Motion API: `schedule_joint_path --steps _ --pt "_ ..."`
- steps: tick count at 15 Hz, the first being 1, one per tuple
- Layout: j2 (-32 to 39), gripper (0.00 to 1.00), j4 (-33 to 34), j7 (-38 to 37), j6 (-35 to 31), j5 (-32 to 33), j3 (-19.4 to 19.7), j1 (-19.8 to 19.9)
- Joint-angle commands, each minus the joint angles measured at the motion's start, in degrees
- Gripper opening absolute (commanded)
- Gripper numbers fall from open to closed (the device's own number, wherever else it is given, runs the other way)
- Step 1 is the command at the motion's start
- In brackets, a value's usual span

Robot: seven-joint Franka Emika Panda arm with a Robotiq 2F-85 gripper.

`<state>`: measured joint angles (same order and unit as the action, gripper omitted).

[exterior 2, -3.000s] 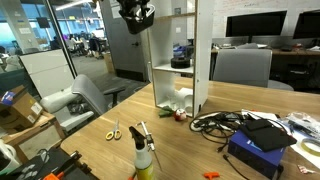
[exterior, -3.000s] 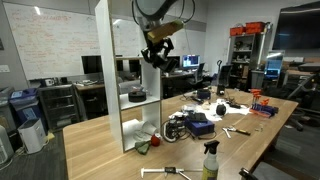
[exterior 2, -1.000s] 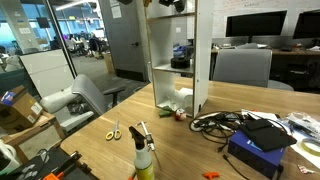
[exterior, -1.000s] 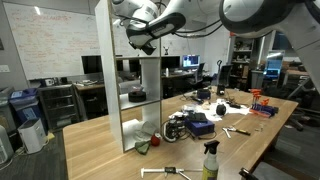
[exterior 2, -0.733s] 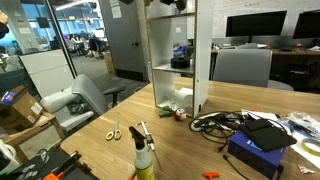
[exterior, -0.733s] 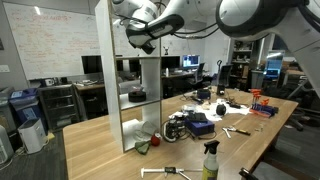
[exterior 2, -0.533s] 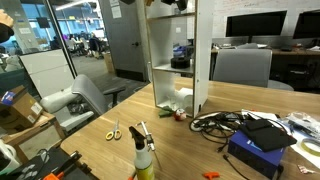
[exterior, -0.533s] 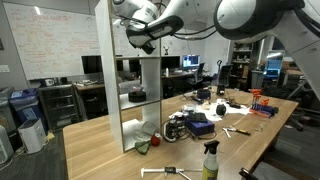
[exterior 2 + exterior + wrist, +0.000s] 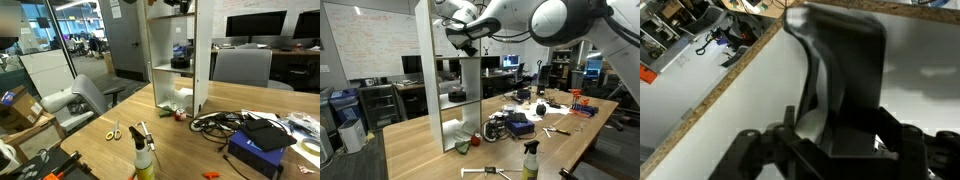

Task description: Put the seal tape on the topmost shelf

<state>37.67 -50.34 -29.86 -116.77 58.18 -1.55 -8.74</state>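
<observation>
My gripper has reached into the tall white shelving unit and sits just above its topmost shelf. It shows at the top edge in an exterior view. In the wrist view the gripper is one dark mass: the jaws stand fairly wide apart over the white board with its pale wood edge. The seal tape is black like the fingers and I cannot tell it apart from them; the jaws are opening.
A wider dark bowl-like object sits on the middle board. A green-and-red item lies at the unit's foot. A spray bottle stands at the table front, with cables, a blue box and scissors nearby.
Three seconds ago the gripper hung outside the unit with a dark thing in it; it has since moved in over the top board. In the last second it has hardly moved.
</observation>
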Motion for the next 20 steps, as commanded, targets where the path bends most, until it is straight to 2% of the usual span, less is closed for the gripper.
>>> schedule_joint_path --steps 1,8,10,14,20 --pt "3.5 1.00 7.9 4.4 3.5 -2.6 -0.6 0.4" --pt "5.4 1.00 13.0 6.4 8.7 -5.1 -0.7 0.7" --pt "6.3 1.00 14.7 7.8 13.2 -7.5 -1.1 1.3" --pt "4.9 1.00 9.6 6.5 18.6 -15.9 -3.9 3.2" --pt "1.4 1.00 8.0 5.4 21.3 -17.6 -4.3 2.8"
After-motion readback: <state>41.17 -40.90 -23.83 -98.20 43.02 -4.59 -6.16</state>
